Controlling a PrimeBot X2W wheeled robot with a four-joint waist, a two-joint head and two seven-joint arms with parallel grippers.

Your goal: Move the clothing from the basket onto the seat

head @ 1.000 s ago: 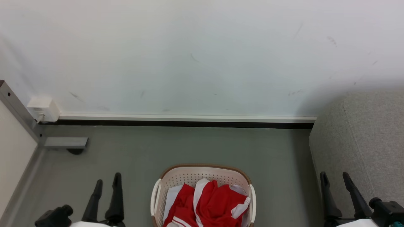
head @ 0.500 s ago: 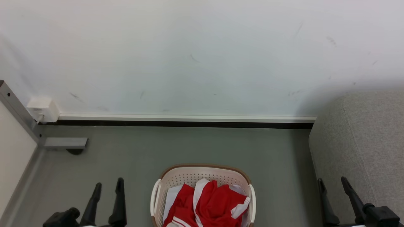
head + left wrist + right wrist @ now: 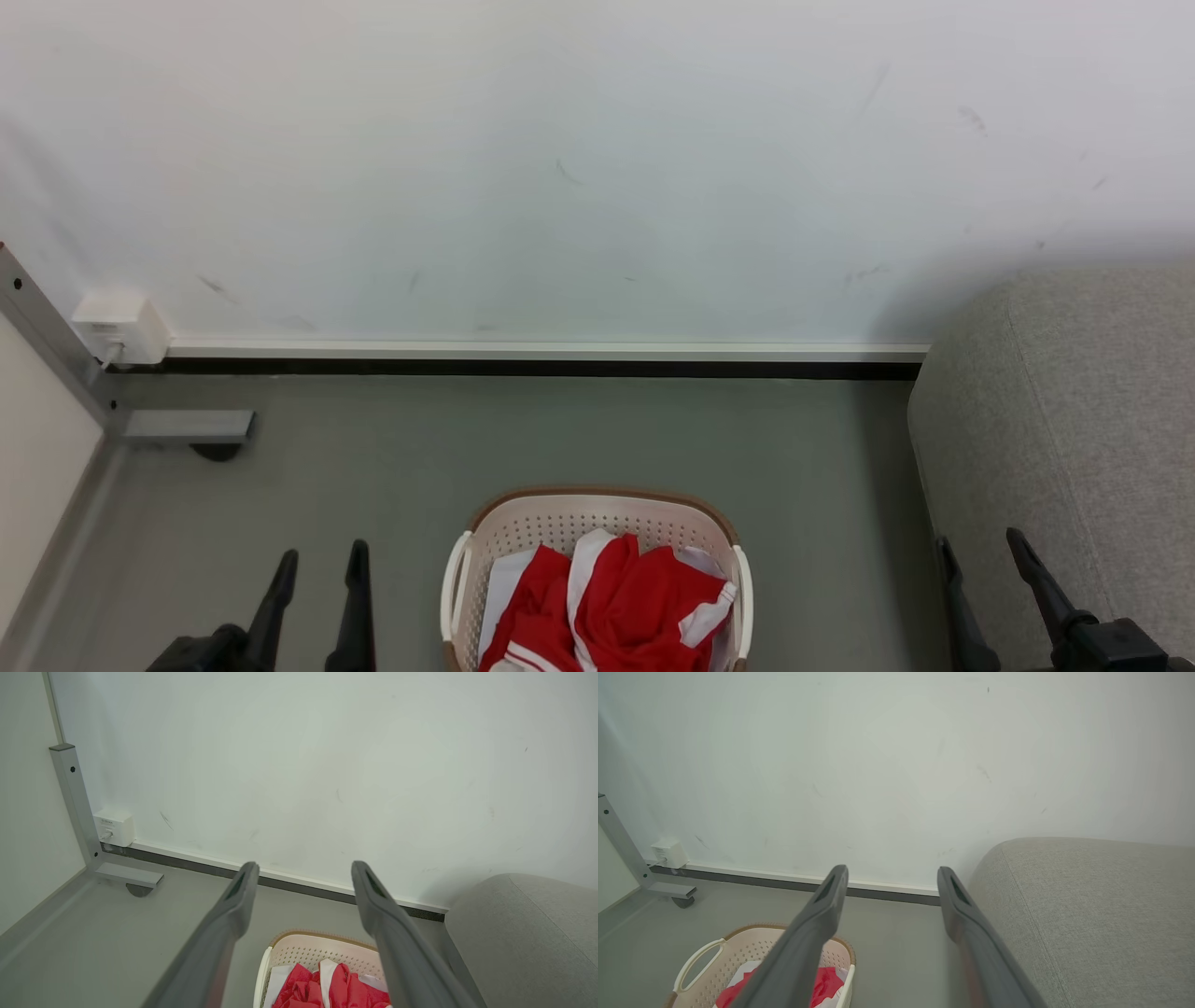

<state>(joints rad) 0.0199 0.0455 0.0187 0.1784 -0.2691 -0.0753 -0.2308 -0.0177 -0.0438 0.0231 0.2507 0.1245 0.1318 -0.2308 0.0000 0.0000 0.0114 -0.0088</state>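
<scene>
The cream-white perforated basket (image 3: 597,523) with a brown rim stands on the grey floor at the bottom centre of the head view. Red clothing (image 3: 621,607) with white stripes is bunched inside it, over a bit of white fabric. The grey fabric seat (image 3: 1074,411) rises at the right. My left gripper (image 3: 320,560) is open, left of the basket and empty. My right gripper (image 3: 980,551) is open beside the seat's front, also empty. The left wrist view shows the basket (image 3: 322,952) and clothing (image 3: 336,989) below my left gripper (image 3: 303,868). In the right wrist view my right gripper (image 3: 892,872) hangs between the basket (image 3: 738,947) and the seat (image 3: 1087,905).
A white wall (image 3: 597,168) with a baseboard closes the far side. A metal frame leg (image 3: 177,425) with a caster and a white wall box (image 3: 117,327) sit at the left. Grey floor (image 3: 560,429) lies between the basket and the wall.
Both grippers have sunk toward the bottom edge of the head view, staying open. The scene has shifted slightly, so the camera moved a little. Basket and clothing lie as before.
</scene>
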